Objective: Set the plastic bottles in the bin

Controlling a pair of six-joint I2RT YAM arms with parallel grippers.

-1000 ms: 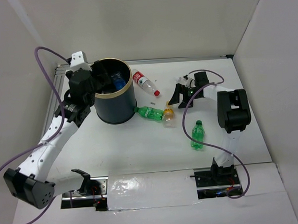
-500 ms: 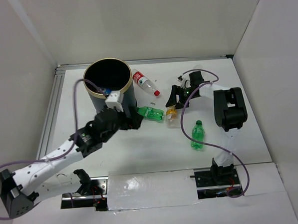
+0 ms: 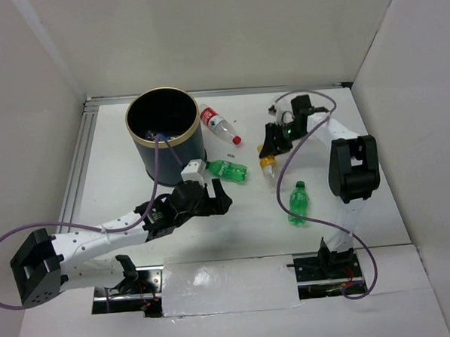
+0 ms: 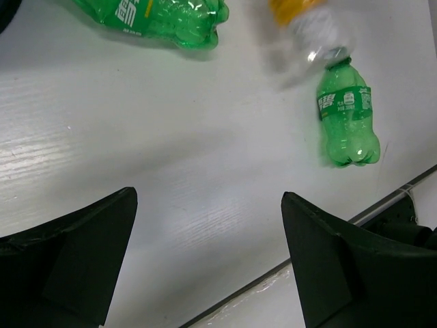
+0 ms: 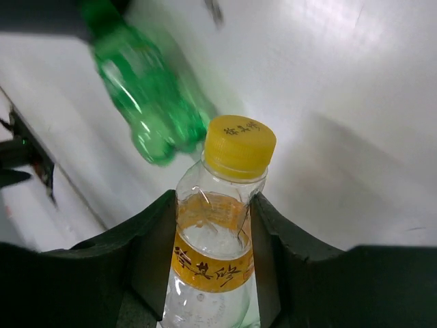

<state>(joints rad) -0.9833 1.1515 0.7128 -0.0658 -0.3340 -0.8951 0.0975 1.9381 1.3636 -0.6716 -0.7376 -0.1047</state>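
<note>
Bare table (image 3: 251,229) left of near green bottle (image 3: 297,203), bin (image 3: 165,141) just beside far green bottle (image 3: 226,170)

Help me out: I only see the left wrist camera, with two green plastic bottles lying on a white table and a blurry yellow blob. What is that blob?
Observer: A clear plastic bottle with a yellow cap and orange label. The right gripper clamps it between its fingers.
Operator: Where is it meant to go?
Observer: Into the tall dark bin with a gold rim, standing at the back left.
Operator: Any bottles I'm missing?
Observer: One clear plastic bottle with a red label lies just right of the bin.
</note>
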